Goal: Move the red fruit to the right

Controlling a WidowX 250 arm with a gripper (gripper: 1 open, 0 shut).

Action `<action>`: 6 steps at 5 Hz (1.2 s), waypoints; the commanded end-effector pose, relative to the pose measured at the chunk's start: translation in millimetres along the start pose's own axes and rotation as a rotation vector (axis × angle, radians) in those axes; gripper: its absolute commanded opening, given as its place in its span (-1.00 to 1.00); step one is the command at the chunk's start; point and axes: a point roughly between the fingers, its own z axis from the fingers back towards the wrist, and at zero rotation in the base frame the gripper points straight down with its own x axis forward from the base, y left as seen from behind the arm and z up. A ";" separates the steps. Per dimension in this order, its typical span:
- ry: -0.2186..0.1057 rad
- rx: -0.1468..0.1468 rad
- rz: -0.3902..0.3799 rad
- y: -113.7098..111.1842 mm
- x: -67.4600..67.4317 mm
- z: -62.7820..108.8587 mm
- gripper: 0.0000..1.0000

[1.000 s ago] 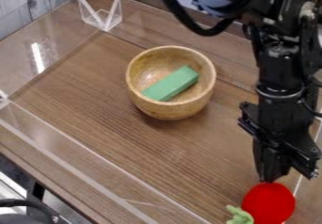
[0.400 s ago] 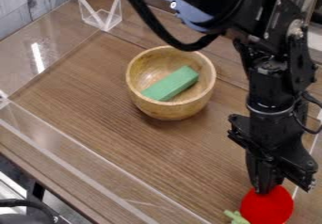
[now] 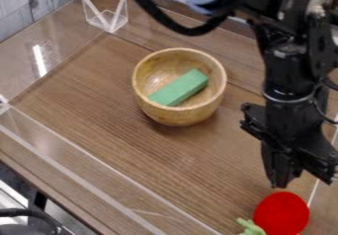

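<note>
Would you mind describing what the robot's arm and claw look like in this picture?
The arm is mostly black, built of blocky, angular segments stacked into a column. Thick black cables loop across the top of the frame. It tapers down to a narrow black claw. No markings can be made out.

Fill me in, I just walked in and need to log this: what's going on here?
A single robot arm is working over a wooden table. Its gripper is shut, holds nothing, and hangs just above the red fruit, which lies on the table near the front right corner. A wooden bowl near the middle holds a green block; nothing is touching either.
</note>
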 end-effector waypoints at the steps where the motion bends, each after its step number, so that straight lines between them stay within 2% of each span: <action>1: -0.033 0.001 0.005 -1.4 11.3 -12.1 1.00; 2: -0.047 0.012 -0.035 0.4 13.0 6.7 -1.00; 3: -0.056 0.021 -0.077 1.8 14.1 21.9 -1.00; 4: -0.043 0.022 -0.051 -5.1 15.5 17.1 1.00; 5: -0.031 0.022 -0.026 -7.1 14.6 14.7 1.00; 6: -0.041 0.034 0.055 -6.6 12.0 13.1 -1.00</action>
